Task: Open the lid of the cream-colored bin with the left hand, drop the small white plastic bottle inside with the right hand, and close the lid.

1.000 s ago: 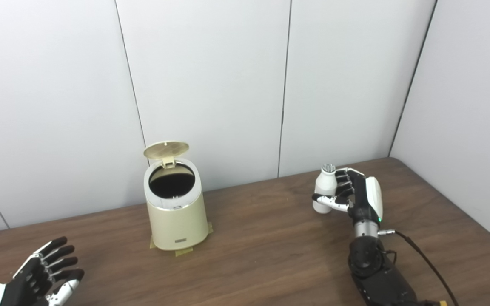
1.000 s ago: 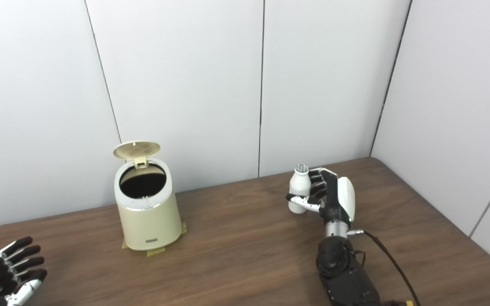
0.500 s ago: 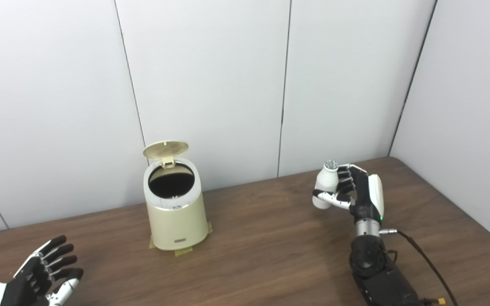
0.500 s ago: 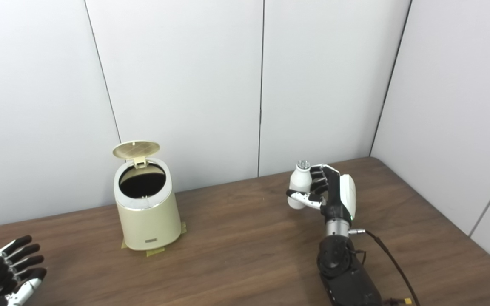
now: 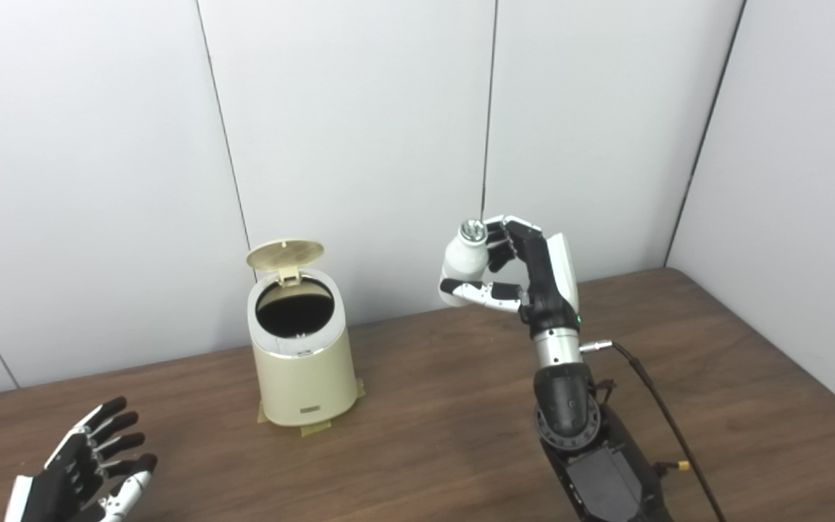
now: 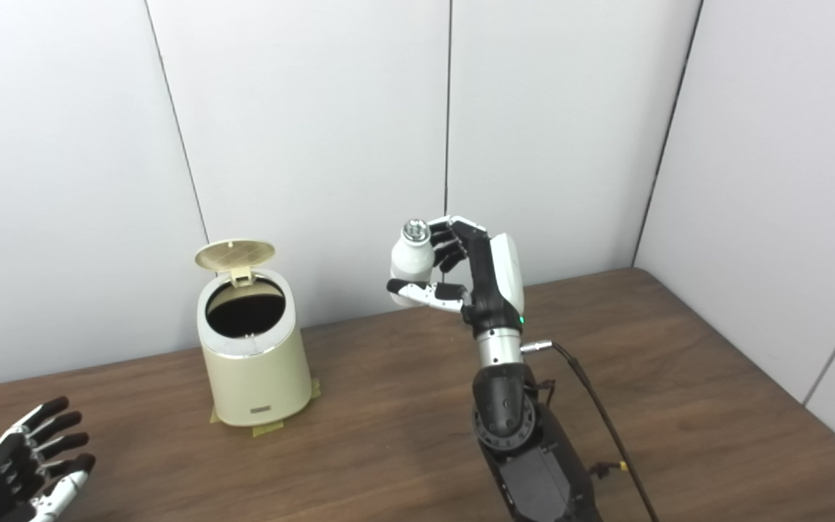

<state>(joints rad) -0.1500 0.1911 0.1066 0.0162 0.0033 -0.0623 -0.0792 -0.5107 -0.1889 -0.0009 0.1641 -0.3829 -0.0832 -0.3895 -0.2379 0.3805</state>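
Left eye view: I see one cream-colored bin [image 5: 303,362] standing upright on the dark wooden table [image 5: 425,428], close to the white panel wall [image 5: 359,145]. Its one round lid [image 5: 285,254] is tipped up and back on its hinge, so the dark opening faces upward. Pieces of tape [image 5: 314,429] show at the foot of the bin.

My right hand [image 5: 515,279] is raised above the table, to the right of the bin and well apart from it. Its fingers and thumb are wrapped around one small white plastic bottle [image 5: 464,256], held roughly upright with its cap on top, higher than the bin's rim. One black cable [image 5: 660,413] runs from the wrist toward the bottom edge.

My left hand [image 5: 88,471] is low at the near left corner, palm facing right, fingers spread apart and holding nothing, well apart from the bin.

Two hands, one bin, one bottle in all.
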